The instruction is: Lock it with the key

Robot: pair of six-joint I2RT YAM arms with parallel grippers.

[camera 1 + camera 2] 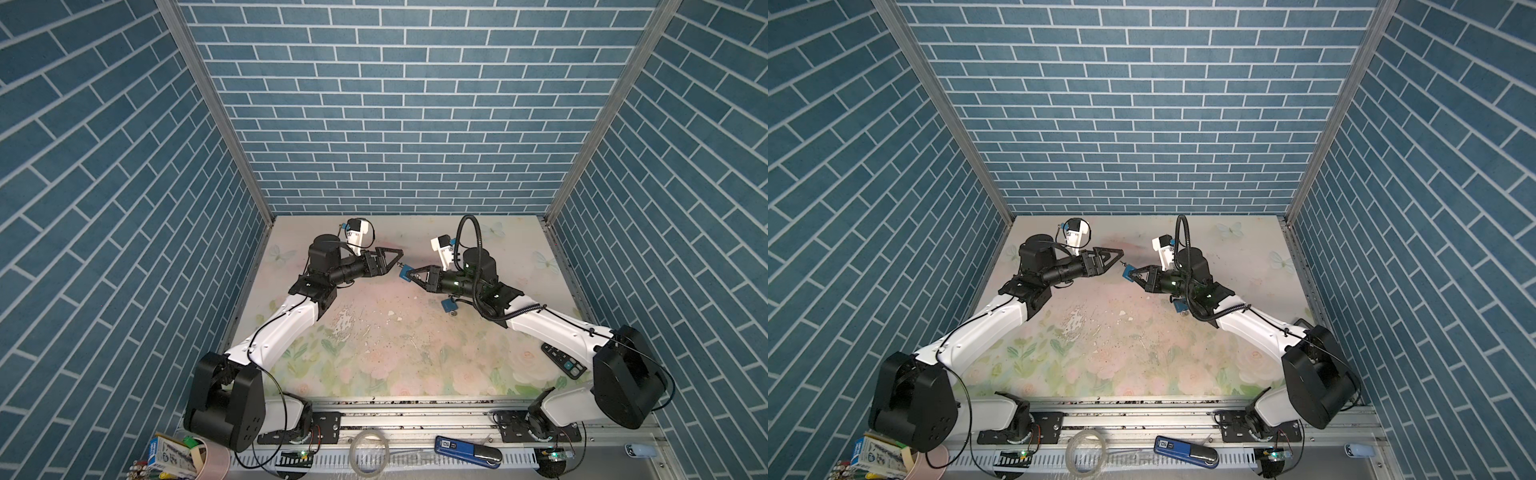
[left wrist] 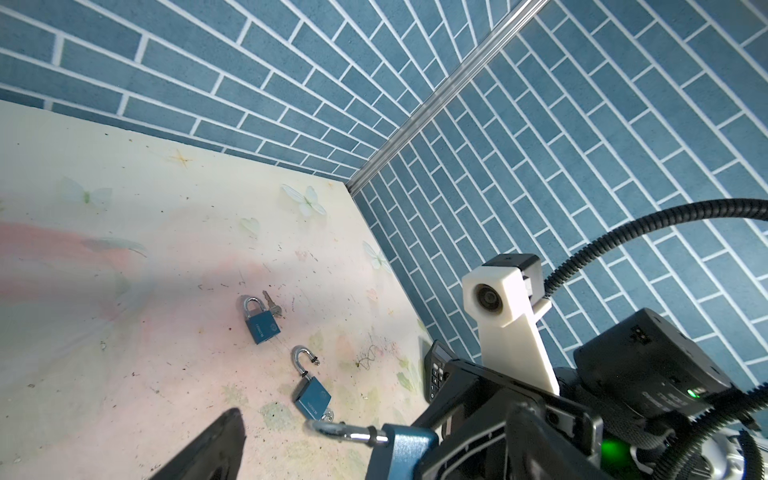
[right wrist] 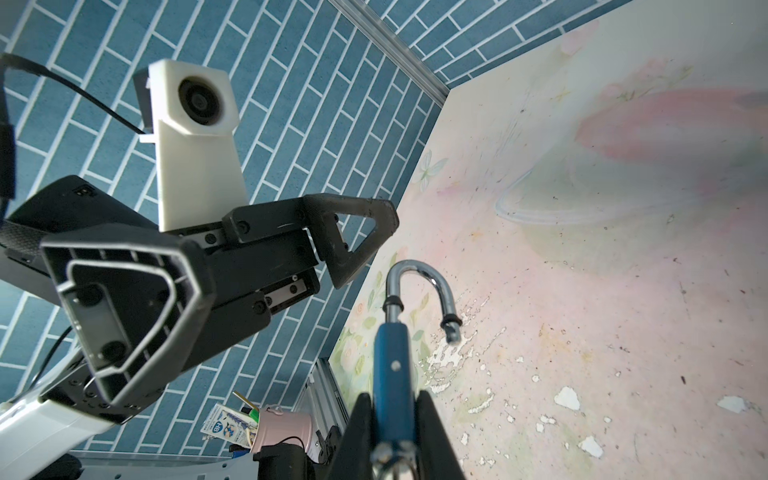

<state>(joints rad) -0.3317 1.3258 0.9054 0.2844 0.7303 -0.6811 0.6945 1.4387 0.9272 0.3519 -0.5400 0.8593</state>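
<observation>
Right gripper (image 1: 412, 275): jaws clenched on blue padlock (image 3: 392, 374) body, shackle (image 3: 419, 282) swung open. Left gripper (image 1: 392, 261): jaws released, empty, just beside the shackle.

Three blue padlocks (image 2: 262, 326) (image 2: 312, 397) (image 2: 405, 451) and two pincers (image 1: 395, 262) (image 1: 410, 274)

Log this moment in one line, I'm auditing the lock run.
left gripper: open, empty, near shackle but apart | right gripper: shut on blue padlock, held in air | shackle: open | locking: not yet done
</observation>
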